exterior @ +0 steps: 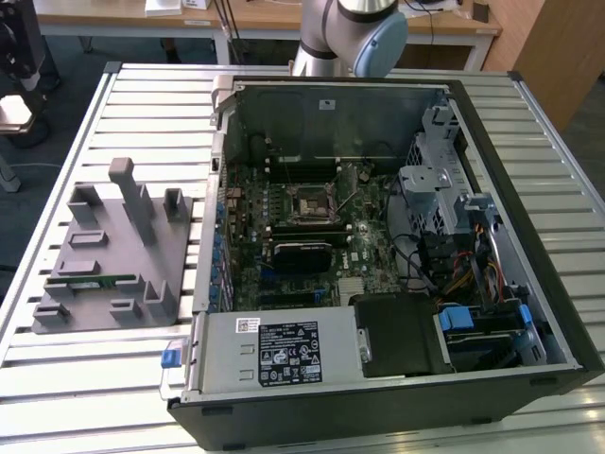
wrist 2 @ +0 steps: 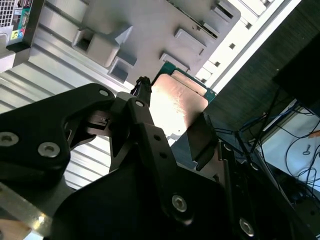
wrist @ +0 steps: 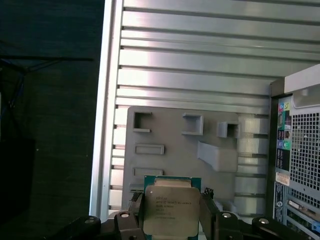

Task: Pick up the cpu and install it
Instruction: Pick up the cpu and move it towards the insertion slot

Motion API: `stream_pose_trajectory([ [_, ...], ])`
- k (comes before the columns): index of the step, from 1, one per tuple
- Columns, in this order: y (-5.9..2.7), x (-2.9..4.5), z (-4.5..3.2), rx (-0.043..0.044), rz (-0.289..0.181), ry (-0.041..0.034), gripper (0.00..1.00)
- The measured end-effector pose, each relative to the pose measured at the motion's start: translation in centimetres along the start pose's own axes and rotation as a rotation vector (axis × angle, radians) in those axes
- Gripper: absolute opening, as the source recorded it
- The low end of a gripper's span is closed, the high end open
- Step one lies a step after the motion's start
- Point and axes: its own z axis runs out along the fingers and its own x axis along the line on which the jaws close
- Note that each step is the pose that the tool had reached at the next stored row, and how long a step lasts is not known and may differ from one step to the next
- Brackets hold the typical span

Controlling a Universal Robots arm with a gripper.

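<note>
The cpu (wrist: 170, 207), a flat square chip with a pale metal top and green edge, sits between my gripper's (wrist: 171, 214) two black fingers (wrist: 134, 212), which are shut on its opposite sides. In the second wrist view the cpu (wrist 2: 177, 102) shines between the same fingers (wrist 2: 142, 107), my gripper (wrist 2: 175, 120) closed around it. It hangs well above the grey plastic fixture (wrist: 175, 150), off its surface. In the exterior view the fixture (exterior: 104, 255) lies on the slatted table on the exterior view's left, beside the open computer case (exterior: 378, 236), whose motherboard socket (exterior: 310, 203) is uncovered.
The arm's elbow (exterior: 354, 28) stands behind the case. A green memory stick (exterior: 90, 281) lies in the fixture. A power supply (exterior: 274, 350) and drive cage (exterior: 487, 326) fill the case's near side. The table edge (wrist: 102, 125) drops to dark floor.
</note>
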Motion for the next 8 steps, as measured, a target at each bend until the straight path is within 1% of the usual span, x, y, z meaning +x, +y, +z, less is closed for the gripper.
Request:
stream_pose_trajectory([
  [8,-0.1,-2.03,0.05,0.0,0.0,0.0,0.54],
])
